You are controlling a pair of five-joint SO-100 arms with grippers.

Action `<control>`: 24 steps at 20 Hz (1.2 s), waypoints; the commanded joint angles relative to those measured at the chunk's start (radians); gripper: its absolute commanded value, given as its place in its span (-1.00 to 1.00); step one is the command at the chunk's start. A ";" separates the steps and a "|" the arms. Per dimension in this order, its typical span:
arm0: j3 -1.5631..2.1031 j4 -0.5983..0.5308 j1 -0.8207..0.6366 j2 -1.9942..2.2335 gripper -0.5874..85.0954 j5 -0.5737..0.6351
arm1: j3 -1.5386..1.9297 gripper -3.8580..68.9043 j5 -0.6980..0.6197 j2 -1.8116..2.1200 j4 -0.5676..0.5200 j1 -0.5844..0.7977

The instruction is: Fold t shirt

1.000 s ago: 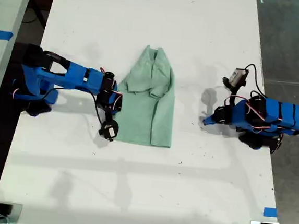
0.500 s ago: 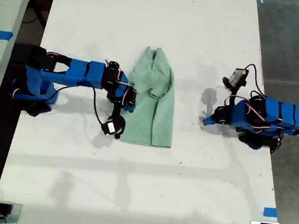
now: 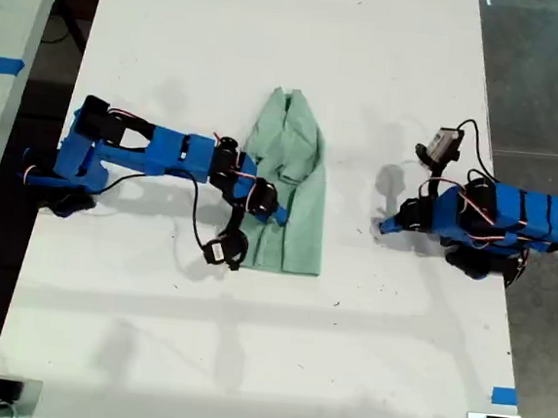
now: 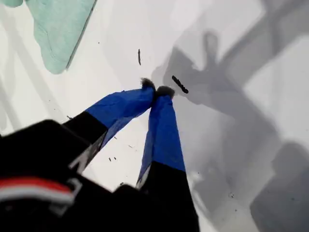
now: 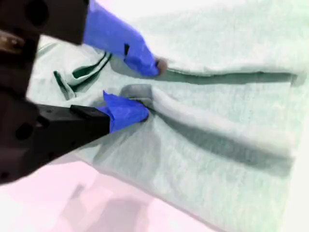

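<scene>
Your second gripper (image 5: pixel 145 89) is on the t shirt (image 3: pixel 290 190), fingers spread over a fold.

The t shirt lies folded lengthwise on the white table (image 3: pixel 246 363), about the middle of the exterior view. Your second gripper (image 3: pixel 277 212) reaches in from the exterior view's left; its blue fingers (image 5: pixel 128 111) are parted, one under a raised ridge of cloth and one above it, not clamped. Your first gripper (image 4: pixel 157 89) sits at the exterior view's right (image 3: pixel 385 226), well apart from the cloth, its tips pressed together on nothing, touching the bare table.
</scene>
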 commanded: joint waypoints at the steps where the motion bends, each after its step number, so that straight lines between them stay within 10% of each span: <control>1: -0.077 -0.035 0.017 0.028 -0.16 0.028 | 0.032 -0.85 -0.008 0.012 0.002 -0.005; 5: -0.075 0.017 0.014 0.129 -0.26 0.031 | 0.032 -0.85 -0.008 0.012 0.002 -0.005; 8: -0.058 0.137 -0.012 0.304 -0.99 0.006 | 0.032 -0.85 -0.008 0.012 0.002 -0.005; 13: 0.158 0.247 -0.066 0.801 -0.99 0.006 | 0.032 -0.85 -0.009 0.012 0.002 -0.005; 24: 1.677 -0.126 -0.094 2.279 -0.99 -0.072 | 0.032 -0.85 0.000 0.012 0.002 0.000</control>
